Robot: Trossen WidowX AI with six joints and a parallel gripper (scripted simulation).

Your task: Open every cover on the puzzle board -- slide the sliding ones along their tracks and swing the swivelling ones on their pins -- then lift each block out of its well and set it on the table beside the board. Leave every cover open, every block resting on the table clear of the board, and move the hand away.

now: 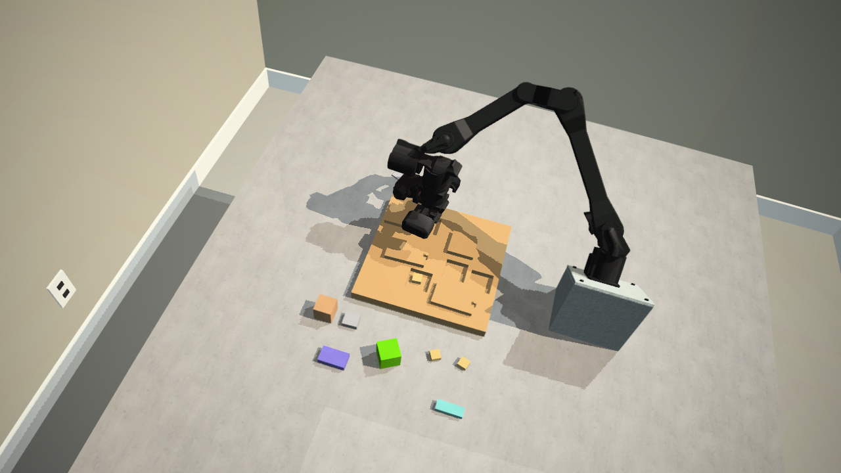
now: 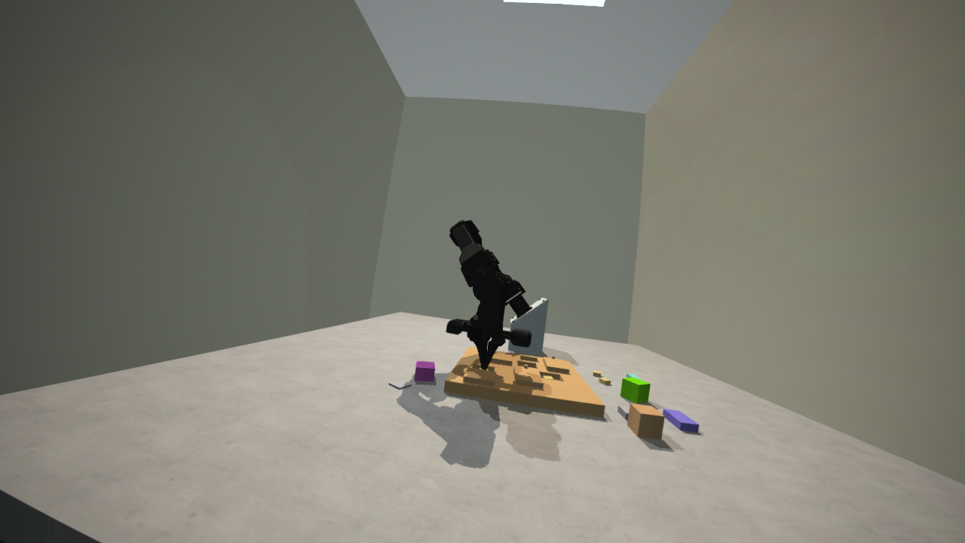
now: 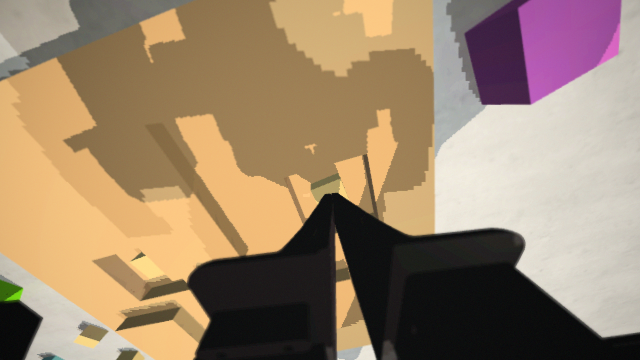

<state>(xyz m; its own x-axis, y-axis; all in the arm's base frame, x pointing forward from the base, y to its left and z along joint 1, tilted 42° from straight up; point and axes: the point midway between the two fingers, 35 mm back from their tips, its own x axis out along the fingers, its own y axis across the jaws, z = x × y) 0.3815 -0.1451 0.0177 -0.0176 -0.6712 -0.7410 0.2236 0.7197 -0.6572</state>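
Observation:
The tan puzzle board [image 1: 373, 285] [image 2: 573, 400] [image 3: 25, 170] lies flat on the table, partly under the arm's shadow. Its covers match its colour, so I cannot tell how each one stands. My gripper [image 2: 483, 366] [image 3: 331, 199] is shut and empty, pointing down over the board's far-left part. In the wrist view, a small yellow block [image 3: 327, 187] shows just past the fingertips. Another yellow block [image 1: 416, 277] [image 3: 149, 266] sits in an uncovered well. Two more small yellow blocks, one nearer the board [image 1: 434, 355] and one farther right [image 1: 463, 362], lie on the table.
Beside the board are an orange cube [image 1: 324, 308] [image 2: 645, 421], a grey block [image 1: 351, 320], a violet block [image 1: 333, 357] [image 2: 681, 420], a green cube [image 1: 387, 353] [image 2: 635, 389] and a cyan bar [image 1: 449, 408]. A purple block [image 2: 424, 371] [image 3: 570, 50] stands off the opposite edge.

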